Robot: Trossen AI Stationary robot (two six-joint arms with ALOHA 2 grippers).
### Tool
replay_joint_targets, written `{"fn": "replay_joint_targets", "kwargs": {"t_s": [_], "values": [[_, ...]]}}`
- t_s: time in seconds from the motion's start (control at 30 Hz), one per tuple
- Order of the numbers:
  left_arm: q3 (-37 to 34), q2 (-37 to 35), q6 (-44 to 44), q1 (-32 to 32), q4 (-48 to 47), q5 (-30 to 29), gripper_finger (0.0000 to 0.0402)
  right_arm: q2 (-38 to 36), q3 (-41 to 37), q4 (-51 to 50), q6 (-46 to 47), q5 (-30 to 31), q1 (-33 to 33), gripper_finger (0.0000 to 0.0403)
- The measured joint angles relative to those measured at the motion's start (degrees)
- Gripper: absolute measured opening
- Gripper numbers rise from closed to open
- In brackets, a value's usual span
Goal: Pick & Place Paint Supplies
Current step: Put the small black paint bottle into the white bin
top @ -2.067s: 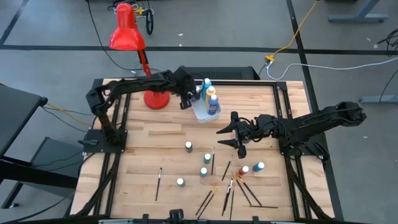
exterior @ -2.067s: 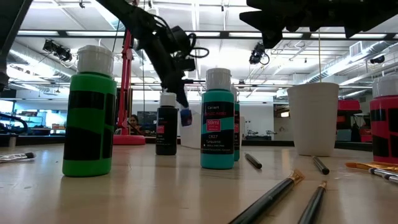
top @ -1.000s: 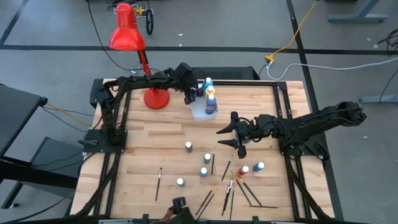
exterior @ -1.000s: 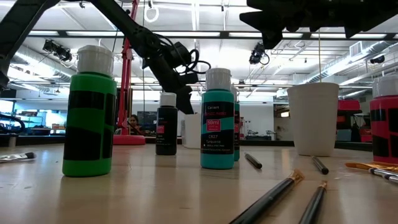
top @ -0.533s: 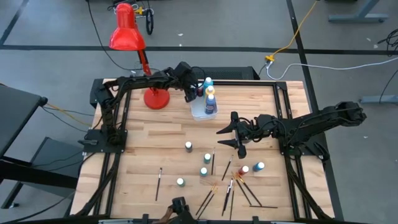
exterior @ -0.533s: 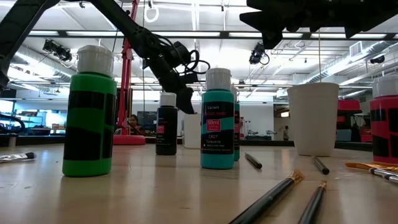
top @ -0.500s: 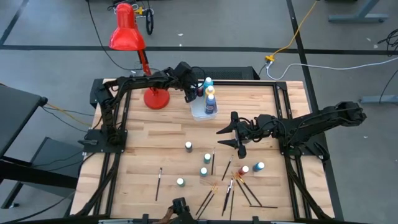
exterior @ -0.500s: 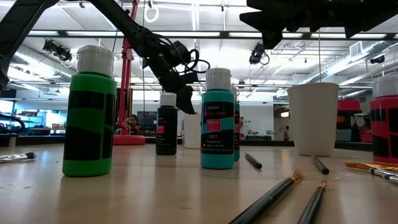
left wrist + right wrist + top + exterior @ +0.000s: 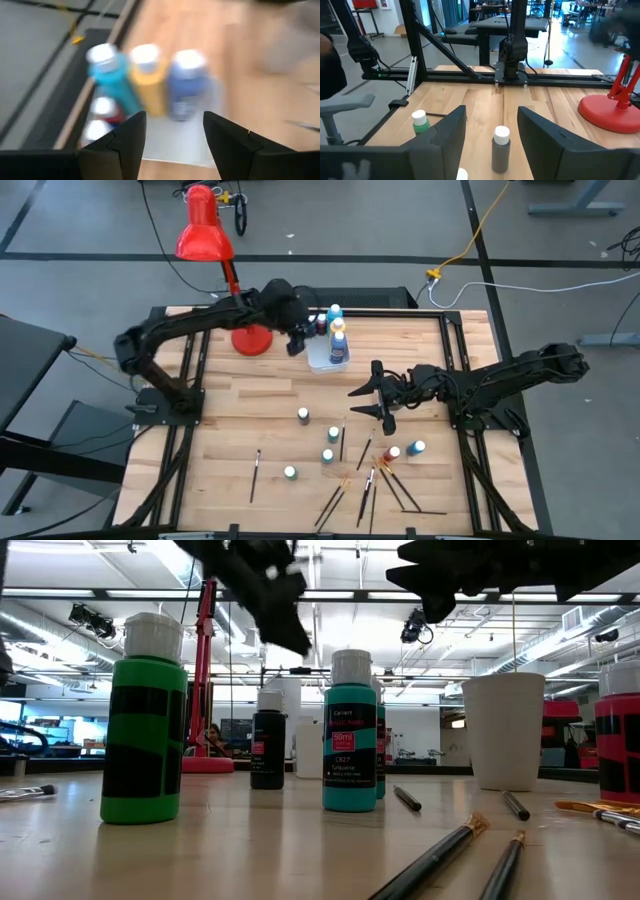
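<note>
Left end effector [image 9: 297, 343] pulled back from tub [image 9: 327, 360], fingers apart, empty — bottle drop done. Right end effector [image 9: 383, 402] unmoved mid-desk, fingers apart. Loose bottles, brushes remain.

Paint bottles [image 9: 330, 452] upright, scattered mid-table; more bottles [image 9: 339, 340] stand in tub; paintbrushes [image 9: 362, 485] lie flat near front.

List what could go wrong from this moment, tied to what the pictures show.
1. The left gripper, open and empty, hangs up and to the left of the bottles packed in the white tub; a low sideways move might topple the blue bottle or the yellow one.
2. The right gripper is open above the table's middle, with a gray bottle ahead of it; a low forward move might knock it over.
3. The paintbrushes lie crossed, so lifting one may drag another.
</note>
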Motion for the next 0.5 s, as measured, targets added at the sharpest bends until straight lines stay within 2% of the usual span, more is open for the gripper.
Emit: {"fn": "replay_joint_targets", "kwargs": {"t_s": [0.13,0.27,0.4,0.5], "values": [[0.0,-5.1,-2.4,-5.2,-4.3,3.8,0.0208,0.0,0.0,-0.2,0.0,0.0,0.0,0.0178],[-0.4,-6.6,-1.6,-11.5,-7.1,5.8,0.0207,0.0,0.0,-0.3,0.0,0.0,0.0,0.0178],[-4.6,-6.6,-0.6,-17.8,-4.6,6.7,0.0206,0.0,0.0,-0.9,0.0,0.0,0.0,0.0178],[-10.4,-6.6,-0.5,-22.1,1.8,6.7,0.0206,0.0,0.0,-1.6,0.0,0.0,0.0,0.0178]]}}
